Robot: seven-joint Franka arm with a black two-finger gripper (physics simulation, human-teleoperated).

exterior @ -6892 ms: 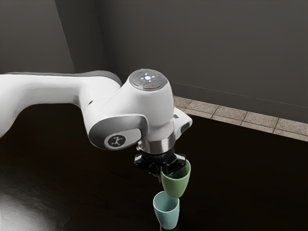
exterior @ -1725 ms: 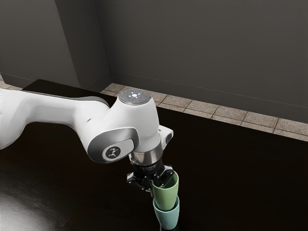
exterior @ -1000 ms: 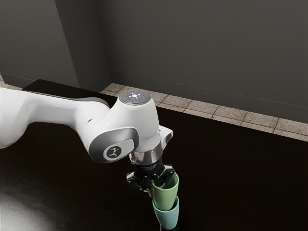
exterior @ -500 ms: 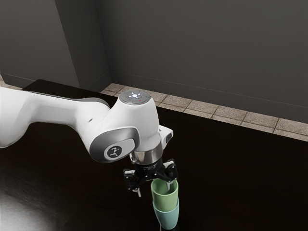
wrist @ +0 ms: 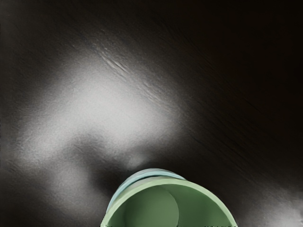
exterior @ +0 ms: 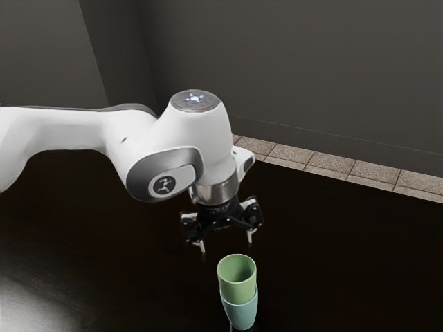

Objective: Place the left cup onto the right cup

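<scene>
Jaws higher now, apart; green cup (exterior: 237, 274) in blue cup (exterior: 240, 313) on dark table (exterior: 346, 263)

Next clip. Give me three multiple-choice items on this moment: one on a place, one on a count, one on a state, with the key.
1. Where is the green cup?
A) upright, nested in the blue cup
B) lying on its side next to it
C) held up in the air

2. How many cups are there?
A) one
B) two
C) three

3. How is the gripper?
A) shut on a cup
B) open, above the cups
C) open, around the lower cup

Key:
1 A: in the exterior view its base sits inside the blue rim.
2 B: one is green and one blue, and the wrist view shows the blue rim just outside the green one.
3 B: the jaws stand spread, with a gap between them and the green rim.
</scene>
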